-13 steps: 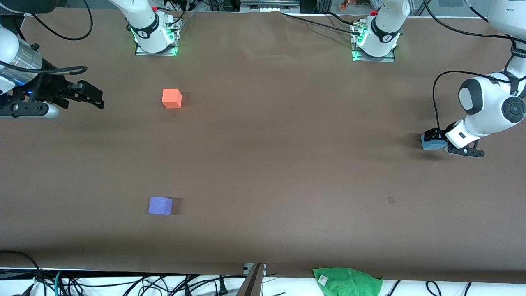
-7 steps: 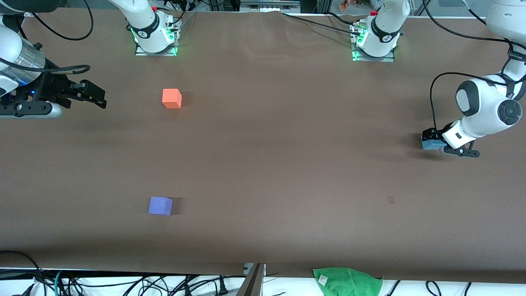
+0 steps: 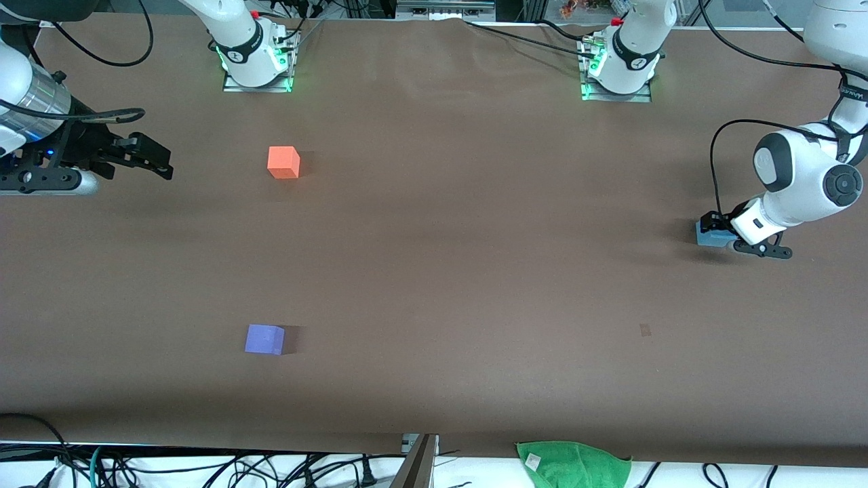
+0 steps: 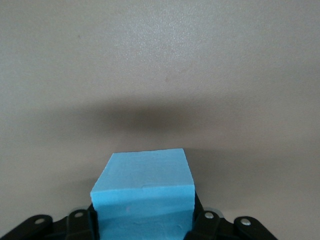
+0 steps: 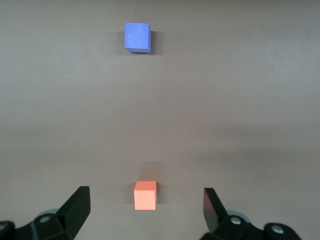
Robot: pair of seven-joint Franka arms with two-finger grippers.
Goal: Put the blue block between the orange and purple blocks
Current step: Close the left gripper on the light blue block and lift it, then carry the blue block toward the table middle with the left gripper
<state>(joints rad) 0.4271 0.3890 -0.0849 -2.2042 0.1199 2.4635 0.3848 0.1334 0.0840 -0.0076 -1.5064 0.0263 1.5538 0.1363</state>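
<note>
The blue block [image 3: 708, 236] is at the left arm's end of the table, gripped between the fingers of my left gripper [image 3: 717, 228], low at the table surface. I cannot tell whether the block touches the table. In the left wrist view the block [image 4: 142, 182] fills the space between the jaws of the left gripper [image 4: 142, 222]. The orange block [image 3: 283, 163] lies toward the right arm's end. The purple block [image 3: 264, 339] lies nearer to the front camera than it. My right gripper [image 3: 159, 163] is open and empty high above the table. The purple block [image 5: 137, 37] shows too.
A green cloth [image 3: 573, 464] hangs at the table's front edge. The arm bases [image 3: 258, 61] [image 3: 617, 68] stand along the back edge. Cables lie below the front edge. A small dark mark [image 3: 645, 330] is on the brown table cover.
The left arm's wrist has shifted slightly, and the gripper with the blue block has edged downward. The right gripper has barely moved. The orange and purple blocks are unmoved.
</note>
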